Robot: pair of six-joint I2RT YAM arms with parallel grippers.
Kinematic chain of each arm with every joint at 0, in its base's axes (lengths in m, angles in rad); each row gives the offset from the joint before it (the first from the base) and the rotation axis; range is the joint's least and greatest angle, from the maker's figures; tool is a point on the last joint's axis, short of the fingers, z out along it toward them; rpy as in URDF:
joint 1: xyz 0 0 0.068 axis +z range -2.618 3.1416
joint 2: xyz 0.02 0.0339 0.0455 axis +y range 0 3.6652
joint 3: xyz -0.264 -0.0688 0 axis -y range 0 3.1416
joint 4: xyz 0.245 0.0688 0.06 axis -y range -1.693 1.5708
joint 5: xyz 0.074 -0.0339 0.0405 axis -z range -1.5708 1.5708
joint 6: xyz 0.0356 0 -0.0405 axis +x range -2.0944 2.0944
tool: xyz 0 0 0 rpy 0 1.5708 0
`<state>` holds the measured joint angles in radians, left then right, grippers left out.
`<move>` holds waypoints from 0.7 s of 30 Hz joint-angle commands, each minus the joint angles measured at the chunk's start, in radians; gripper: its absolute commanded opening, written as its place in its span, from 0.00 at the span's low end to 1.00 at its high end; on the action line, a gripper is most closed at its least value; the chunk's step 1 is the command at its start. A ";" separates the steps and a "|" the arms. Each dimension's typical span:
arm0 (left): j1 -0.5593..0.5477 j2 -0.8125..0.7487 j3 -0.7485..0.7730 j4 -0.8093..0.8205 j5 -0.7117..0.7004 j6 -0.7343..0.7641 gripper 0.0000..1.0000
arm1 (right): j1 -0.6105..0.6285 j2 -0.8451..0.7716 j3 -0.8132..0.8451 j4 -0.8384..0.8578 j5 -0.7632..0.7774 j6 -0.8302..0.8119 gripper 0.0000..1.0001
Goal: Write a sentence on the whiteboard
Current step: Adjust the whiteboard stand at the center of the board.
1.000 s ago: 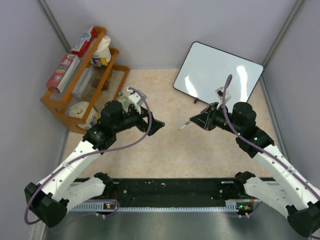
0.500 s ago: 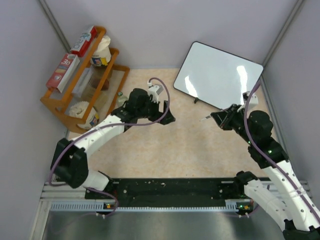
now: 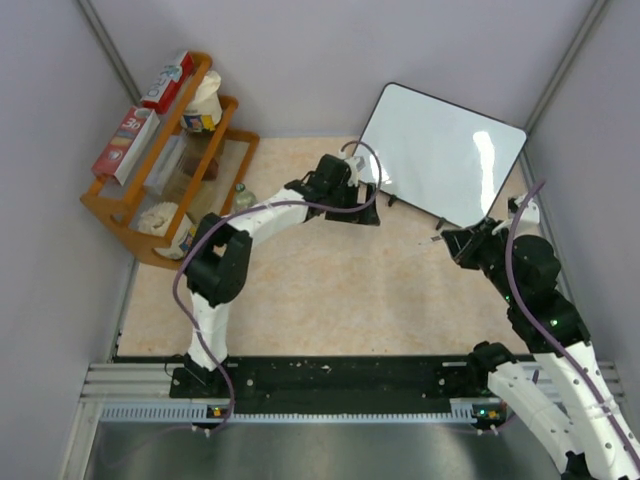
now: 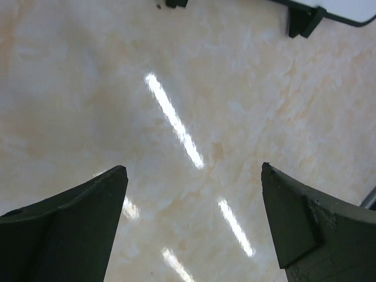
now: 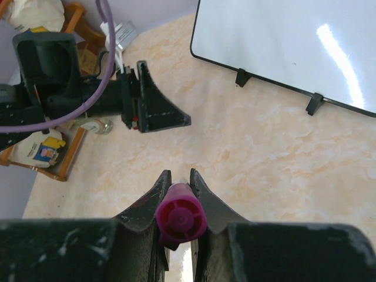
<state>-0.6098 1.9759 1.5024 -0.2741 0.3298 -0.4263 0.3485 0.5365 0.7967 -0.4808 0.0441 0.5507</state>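
The whiteboard (image 3: 440, 150) leans at the back right on small black feet, and its glossy face shows no sentence. My left gripper (image 3: 366, 210) is stretched out to the board's lower left corner and stands open over bare tabletop. In the left wrist view, the left gripper (image 4: 194, 170) holds nothing, and the board's edge (image 4: 346, 9) and a foot (image 4: 302, 20) sit at the top. My right gripper (image 3: 452, 241) hovers in front of the board's lower edge, shut on a magenta marker (image 5: 179, 217). The whiteboard (image 5: 288, 41) lies ahead of it to the right.
A wooden rack (image 3: 110, 210) with boxes, jars and bottles stands at the back left, with a small bottle (image 3: 240, 195) beside it. Grey walls close in on three sides. A black rail (image 3: 340, 380) runs along the near edge.
My left arm has swung far right and forward, reaching the whiteboard's lower left corner. My right arm has drawn back to the right, still holding the marker.
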 commanded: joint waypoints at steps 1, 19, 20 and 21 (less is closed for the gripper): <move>-0.062 0.147 0.299 -0.163 -0.139 0.063 0.98 | -0.013 -0.010 0.001 -0.013 0.017 -0.002 0.00; -0.120 0.506 0.725 -0.243 -0.321 0.123 0.85 | -0.019 -0.010 0.007 -0.019 -0.003 -0.003 0.00; -0.120 0.514 0.734 -0.240 -0.321 0.121 0.85 | -0.019 -0.010 0.007 -0.019 -0.003 -0.003 0.00; -0.120 0.527 0.740 -0.235 -0.321 0.121 0.84 | -0.020 -0.012 0.007 -0.019 -0.001 -0.003 0.00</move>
<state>-0.7109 2.4763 2.1601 -0.5194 0.0444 -0.3359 0.3435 0.5365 0.7921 -0.5110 0.0460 0.5510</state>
